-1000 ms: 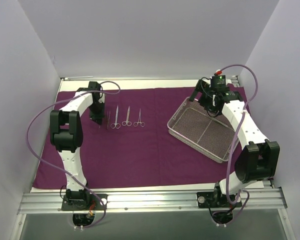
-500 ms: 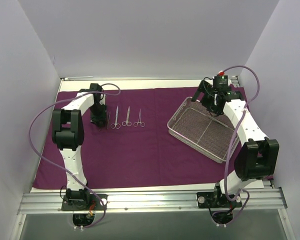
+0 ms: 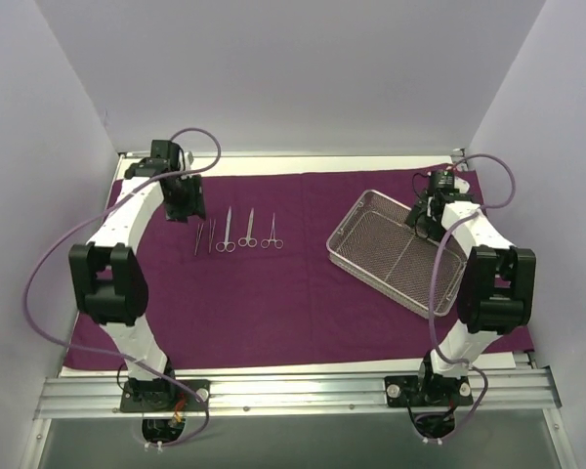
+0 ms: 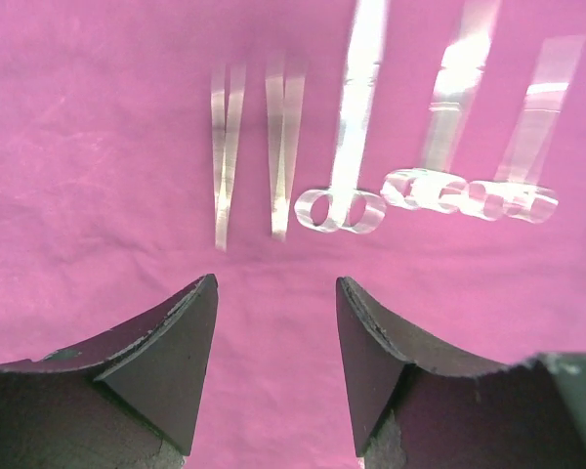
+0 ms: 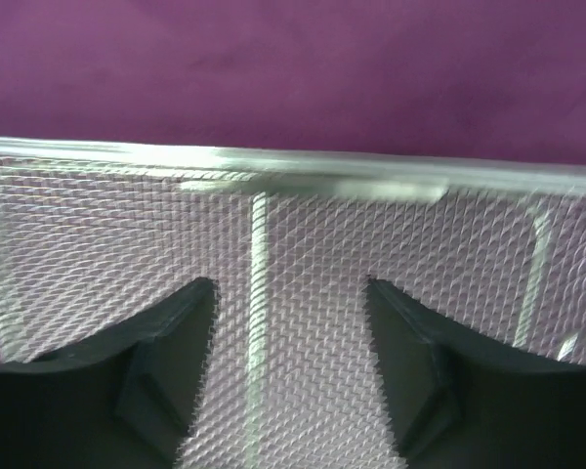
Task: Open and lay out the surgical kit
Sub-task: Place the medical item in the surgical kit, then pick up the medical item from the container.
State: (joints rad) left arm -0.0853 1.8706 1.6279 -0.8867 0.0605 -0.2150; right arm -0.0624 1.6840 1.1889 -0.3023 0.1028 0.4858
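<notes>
The cloth (image 3: 303,293) lay spread flat over most of the table, filling the middle of the top view from the left wall to the right. In the upper left part of that view five silver tools lay on it in a neat row, side by side and apart from each other. Two tweezers (image 3: 212,235) were on the left of the row and three ring-handled tools (image 3: 248,229) on the right, their rings toward the bottom of the frame.

The left claw (image 3: 184,200) hung just up and left of the tweezers, pointing down at the cloth. In its wrist view both fingers (image 4: 171,342) stood well apart with only bare cloth between them, so it was wide and held nothing. The five tools appeared blurred across the top of that frame, beyond the fingertips.

The tray (image 3: 386,249) sat on the cloth at centre right of the top view, turned at a slant to the cloth's edges, with nothing seen in it. The right claw (image 3: 426,213) was over the tray's upper right corner. In its wrist view the fingers (image 5: 166,332) were spread wide above the mesh floor. The tray's rim ran across the frame beyond them, with cloth past it. Nothing was gripped, and I could not tell whether the fingers touched the mesh.
</notes>
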